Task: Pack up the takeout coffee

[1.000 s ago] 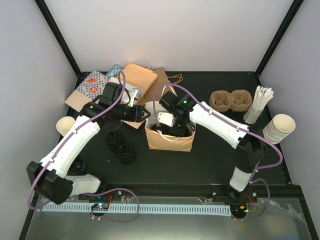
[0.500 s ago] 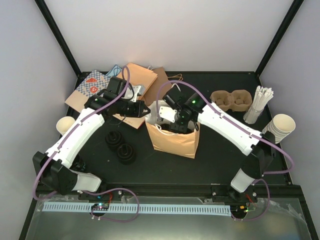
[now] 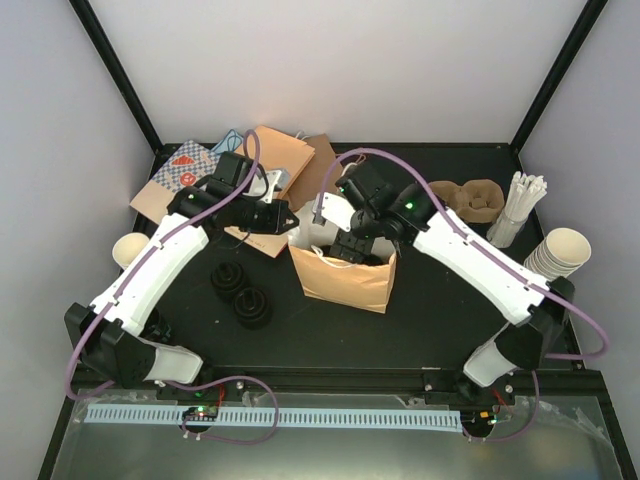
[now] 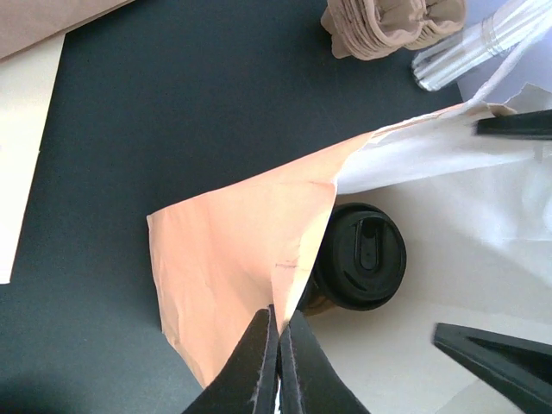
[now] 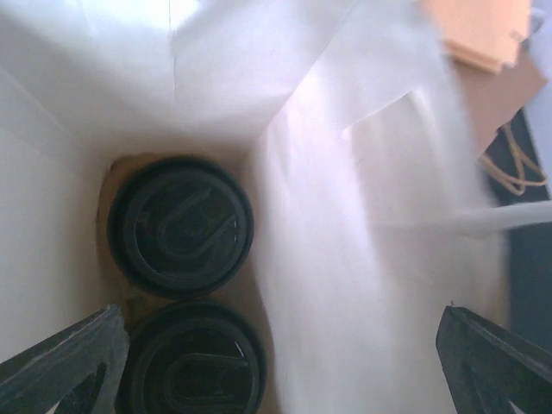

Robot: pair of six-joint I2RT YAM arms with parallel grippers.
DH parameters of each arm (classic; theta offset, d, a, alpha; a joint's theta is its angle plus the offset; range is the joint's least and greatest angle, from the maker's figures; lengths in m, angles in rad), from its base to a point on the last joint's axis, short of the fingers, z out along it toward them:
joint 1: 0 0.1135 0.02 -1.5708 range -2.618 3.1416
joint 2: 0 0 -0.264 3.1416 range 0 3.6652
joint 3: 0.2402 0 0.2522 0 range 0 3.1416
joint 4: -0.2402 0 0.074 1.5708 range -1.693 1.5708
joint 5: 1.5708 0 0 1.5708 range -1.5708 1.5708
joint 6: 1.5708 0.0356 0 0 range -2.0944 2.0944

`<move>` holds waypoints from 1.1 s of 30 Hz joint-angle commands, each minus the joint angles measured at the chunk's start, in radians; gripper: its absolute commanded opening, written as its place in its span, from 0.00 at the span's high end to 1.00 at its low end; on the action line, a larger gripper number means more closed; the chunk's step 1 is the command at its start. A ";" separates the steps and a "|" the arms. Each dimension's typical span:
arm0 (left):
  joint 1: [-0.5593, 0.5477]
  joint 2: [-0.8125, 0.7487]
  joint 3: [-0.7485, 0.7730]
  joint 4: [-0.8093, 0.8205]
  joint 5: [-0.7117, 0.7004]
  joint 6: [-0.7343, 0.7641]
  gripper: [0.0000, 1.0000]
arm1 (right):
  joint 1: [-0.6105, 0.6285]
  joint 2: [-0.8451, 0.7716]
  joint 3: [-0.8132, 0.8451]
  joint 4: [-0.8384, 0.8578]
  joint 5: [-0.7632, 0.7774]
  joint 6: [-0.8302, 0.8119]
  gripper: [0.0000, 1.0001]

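A brown paper bag (image 3: 345, 280) stands open in the middle of the table. Inside it, in the right wrist view, two cups with black lids (image 5: 181, 226) (image 5: 194, 362) stand side by side in a brown pulp carrier (image 5: 105, 200). My left gripper (image 3: 291, 216) is shut on the bag's left rim (image 4: 293, 259); its fingertips (image 4: 278, 336) pinch the paper, and one lidded cup (image 4: 360, 256) shows just past them. My right gripper (image 3: 347, 240) hovers over the bag's mouth, open and empty, its fingers (image 5: 60, 366) spread wide above the white inner walls (image 5: 362, 216).
A stack of spare pulp carriers (image 3: 460, 200), a holder of straws (image 3: 518, 205) and lidless cups (image 3: 560, 255) are at the right. More lidless cups (image 3: 130, 250) and loose black lids (image 3: 240, 292) are at the left. Flat paper bags (image 3: 280, 160) lie at the back.
My right gripper has risen out of the bag's depth to its mouth. The bag has stood up taller and shifted slightly right. My left gripper has moved a little back with the rim.
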State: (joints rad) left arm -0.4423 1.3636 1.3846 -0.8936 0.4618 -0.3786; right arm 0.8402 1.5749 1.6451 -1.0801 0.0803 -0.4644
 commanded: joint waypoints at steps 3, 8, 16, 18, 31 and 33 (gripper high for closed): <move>-0.025 0.000 0.029 -0.013 -0.040 -0.020 0.98 | 0.004 -0.127 0.017 0.152 -0.047 0.054 0.00; -0.037 -0.013 0.014 0.008 -0.046 -0.041 0.98 | 0.005 -0.205 -0.003 0.256 -0.051 0.101 0.00; -0.045 -0.032 -0.028 0.064 -0.030 -0.083 0.98 | 0.005 -0.380 -0.087 0.430 0.020 0.228 0.00; -0.045 -0.044 -0.041 0.088 -0.018 -0.093 0.99 | 0.005 -0.420 -0.101 0.440 0.082 0.315 0.00; -0.045 -0.100 -0.050 0.107 0.031 -0.097 0.46 | 0.004 -0.874 -0.469 0.447 0.160 0.563 0.00; -0.044 -0.129 -0.046 0.103 0.028 -0.094 0.40 | 0.004 -0.920 -0.511 0.412 0.174 0.595 0.00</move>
State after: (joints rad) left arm -0.4805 1.3018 1.3315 -0.8051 0.4679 -0.4728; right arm 0.8410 0.7391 1.2072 -0.6353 0.2039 0.0227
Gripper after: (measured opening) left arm 0.553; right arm 0.999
